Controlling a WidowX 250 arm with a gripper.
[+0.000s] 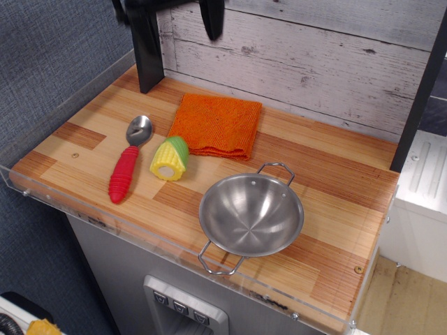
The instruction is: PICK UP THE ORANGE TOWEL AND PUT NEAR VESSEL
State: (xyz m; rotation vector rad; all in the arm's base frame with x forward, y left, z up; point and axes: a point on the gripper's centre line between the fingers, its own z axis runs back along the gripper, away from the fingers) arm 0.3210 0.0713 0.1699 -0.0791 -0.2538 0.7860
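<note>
The orange towel point(216, 125) lies folded flat at the back of the wooden counter, by the plank wall. The vessel point(251, 214), a shiny steel bowl with two wire handles, sits near the front edge, a little right of the towel and apart from it. My gripper point(180, 64) hangs at the top of the view, above and behind the towel's left side. Its black fingers point(211, 21) are spread wide and hold nothing. Its upper part is cut off by the frame edge.
A steel spoon with a red ribbed handle point(126, 171) and a toy corn cob point(170, 158) lie left of the towel's front edge. A clear plastic rim point(49, 195) runs along the counter's left and front edges. A dark post point(419, 91) stands at the right.
</note>
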